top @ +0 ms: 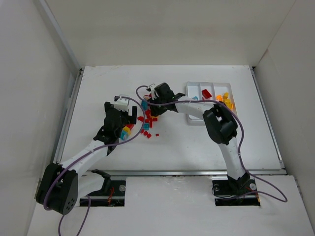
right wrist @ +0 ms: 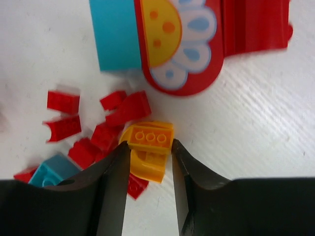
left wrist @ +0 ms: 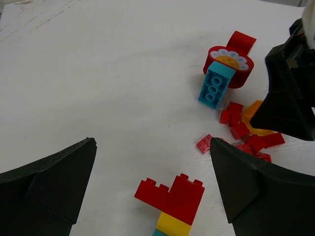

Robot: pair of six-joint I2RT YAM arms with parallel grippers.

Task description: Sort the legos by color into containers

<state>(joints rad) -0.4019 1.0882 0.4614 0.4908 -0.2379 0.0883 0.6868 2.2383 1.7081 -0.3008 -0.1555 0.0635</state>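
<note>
Now | right gripper (right wrist: 150,150): jaws pinch one orange-yellow lego (right wrist: 149,139) | left gripper (left wrist: 152,143): wide open (holding nothing)

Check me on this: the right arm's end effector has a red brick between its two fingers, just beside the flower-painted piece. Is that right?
Not quite. The right end effector holds an orange-yellow brick, not a red one. It does sit just beside the flower-painted piece. The right wrist view shows this.
</note>
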